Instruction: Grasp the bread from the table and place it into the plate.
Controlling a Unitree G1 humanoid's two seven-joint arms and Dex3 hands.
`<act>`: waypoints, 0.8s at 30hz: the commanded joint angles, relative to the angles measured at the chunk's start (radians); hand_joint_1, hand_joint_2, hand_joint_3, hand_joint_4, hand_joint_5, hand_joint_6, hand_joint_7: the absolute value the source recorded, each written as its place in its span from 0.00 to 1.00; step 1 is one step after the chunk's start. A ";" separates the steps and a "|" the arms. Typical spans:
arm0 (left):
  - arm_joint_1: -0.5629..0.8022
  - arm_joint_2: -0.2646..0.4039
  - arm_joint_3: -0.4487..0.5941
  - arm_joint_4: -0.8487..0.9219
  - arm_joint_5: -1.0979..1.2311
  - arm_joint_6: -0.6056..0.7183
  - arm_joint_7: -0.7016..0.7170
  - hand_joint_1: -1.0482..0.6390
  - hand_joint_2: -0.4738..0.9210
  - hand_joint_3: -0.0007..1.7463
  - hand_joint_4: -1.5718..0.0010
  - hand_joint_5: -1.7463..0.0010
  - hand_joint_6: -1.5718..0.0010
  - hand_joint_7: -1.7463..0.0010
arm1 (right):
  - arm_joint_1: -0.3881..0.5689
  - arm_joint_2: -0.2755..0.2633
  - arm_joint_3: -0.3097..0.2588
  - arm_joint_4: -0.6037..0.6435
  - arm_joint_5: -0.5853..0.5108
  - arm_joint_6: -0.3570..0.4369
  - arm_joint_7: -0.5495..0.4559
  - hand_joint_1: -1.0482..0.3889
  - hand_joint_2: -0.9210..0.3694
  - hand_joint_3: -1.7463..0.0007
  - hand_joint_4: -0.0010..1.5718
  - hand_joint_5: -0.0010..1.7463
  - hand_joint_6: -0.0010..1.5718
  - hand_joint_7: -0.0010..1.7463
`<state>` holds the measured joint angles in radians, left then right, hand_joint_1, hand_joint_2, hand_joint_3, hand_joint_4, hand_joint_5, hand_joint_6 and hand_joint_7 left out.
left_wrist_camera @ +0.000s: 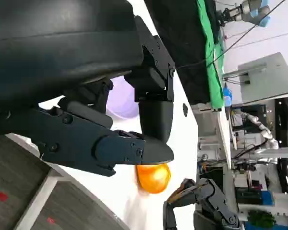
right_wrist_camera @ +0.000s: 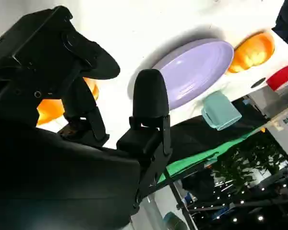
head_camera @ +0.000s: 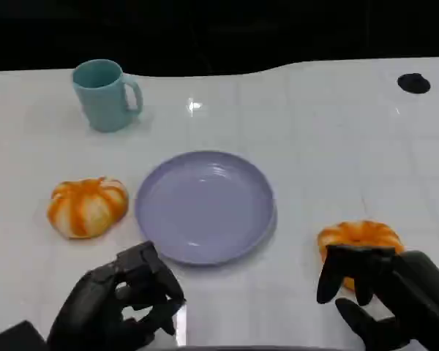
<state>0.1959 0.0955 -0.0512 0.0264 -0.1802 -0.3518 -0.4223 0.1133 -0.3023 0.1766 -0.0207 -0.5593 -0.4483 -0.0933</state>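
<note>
Bread [head_camera: 360, 238] flat on table [head_camera: 329, 139], right hand's [head_camera: 395, 296] fingers [head_camera: 333, 274] over it.

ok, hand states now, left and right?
Left hand: fingers curled in, holding nothing.
Right hand: fingers apart over the right bread, grip not yet closed.

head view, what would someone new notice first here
The lilac plate sits bare at the table's middle, flanked by two orange-and-white pumpkin-shaped breads: the left bread beside its left rim and the right bread off to its right. The right hand is at that right bread, fingers over its near side, while the left hand hangs near the plate's front edge holding nothing. A teal mug stands behind.
</note>
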 commanded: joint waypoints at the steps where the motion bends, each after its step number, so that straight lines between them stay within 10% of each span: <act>1: -0.001 0.013 0.007 -0.001 0.002 -0.008 0.002 0.30 1.00 0.17 0.57 0.00 0.62 0.12 | -0.002 -0.006 -0.005 -0.004 0.010 0.000 -0.002 0.73 0.51 0.27 0.51 1.00 0.41 0.86; 24: -0.002 0.016 0.010 0.001 0.002 -0.004 0.002 0.30 1.00 0.17 0.58 0.00 0.62 0.13 | -0.002 -0.001 -0.006 -0.009 0.010 0.011 -0.002 0.73 0.51 0.28 0.49 1.00 0.41 0.84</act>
<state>0.1960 0.0956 -0.0508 0.0263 -0.1789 -0.3516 -0.4221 0.1133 -0.3020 0.1766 -0.0208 -0.5592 -0.4469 -0.0932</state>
